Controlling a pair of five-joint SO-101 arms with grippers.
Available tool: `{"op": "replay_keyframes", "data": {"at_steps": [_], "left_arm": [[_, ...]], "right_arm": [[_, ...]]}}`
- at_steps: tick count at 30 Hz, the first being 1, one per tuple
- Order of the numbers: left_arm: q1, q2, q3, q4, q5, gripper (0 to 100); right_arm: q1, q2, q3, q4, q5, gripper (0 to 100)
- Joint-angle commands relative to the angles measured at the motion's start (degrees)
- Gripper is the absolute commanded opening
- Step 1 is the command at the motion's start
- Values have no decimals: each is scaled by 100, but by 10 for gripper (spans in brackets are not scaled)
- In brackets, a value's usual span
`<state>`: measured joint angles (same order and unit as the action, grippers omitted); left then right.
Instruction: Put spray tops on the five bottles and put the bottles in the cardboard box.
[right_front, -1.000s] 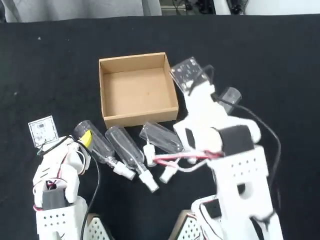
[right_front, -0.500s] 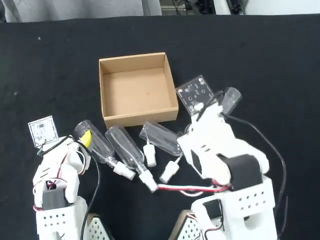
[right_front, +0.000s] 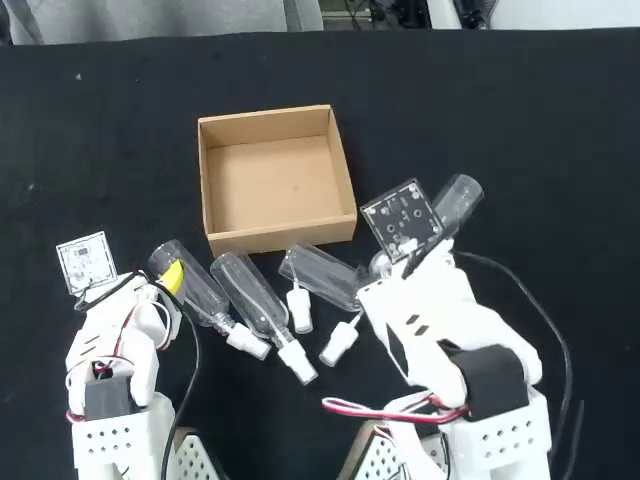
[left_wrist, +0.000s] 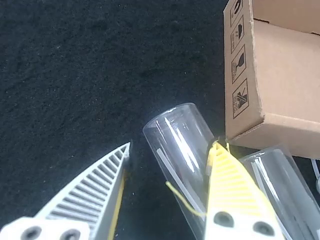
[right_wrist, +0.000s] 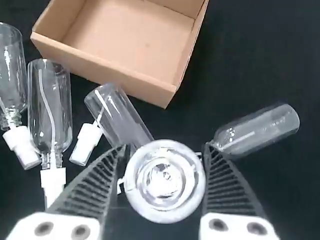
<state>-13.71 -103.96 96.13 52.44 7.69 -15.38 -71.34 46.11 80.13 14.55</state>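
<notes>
Your right gripper (right_wrist: 164, 150) pinches a bottle (right_wrist: 164, 182), likely to carry it into the box (right_wrist: 100, 67). Your left gripper (left_wrist: 171, 145) rests spread around a second bottle (left_wrist: 175, 127) near the box's front-left corner.

Two white plastic arms, left arm (right_front: 110, 355) and right arm (right_front: 450, 325), blocky and angular, on bases dotted with holes. Behind the right claw (right_front: 385, 265), a dark square circuit board (right_front: 403, 218) studded with pale dots; behind the left claw (right_front: 172, 275), a smaller white board (right_front: 85, 260). Farther back from each claw, a black motor block (right_front: 492, 378), with red-and-white wires (right_front: 380, 410) and a black cable (right_front: 540, 310) trailing. Right claw's fingers (right_wrist: 95, 180) dark and ribbed, on white roots with screw holes. On the left claw, one pale ribbed finger (left_wrist: 95, 185) and one yellow finger (left_wrist: 232, 190) with a loose yellow thread (left_wrist: 182, 197).
</notes>
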Motion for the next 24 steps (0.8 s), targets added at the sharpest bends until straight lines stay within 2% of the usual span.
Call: {"op": "replay_keyframes", "data": {"at_steps": [1,13,18,24], "left_arm": [[40,-79,127,-9,-35,231],[31,-79,127,0,0,231],[4,-79,127,457,0,233],[-22,-79,127,527,-44,231]], "right_arm": [[-62,-198,-13,-167,-9,134],[-53,-1059,690,-501,-9,134],[-53,-1218,760,-501,-9,134],[-79,-1218,831,-501,-9,134]]}}
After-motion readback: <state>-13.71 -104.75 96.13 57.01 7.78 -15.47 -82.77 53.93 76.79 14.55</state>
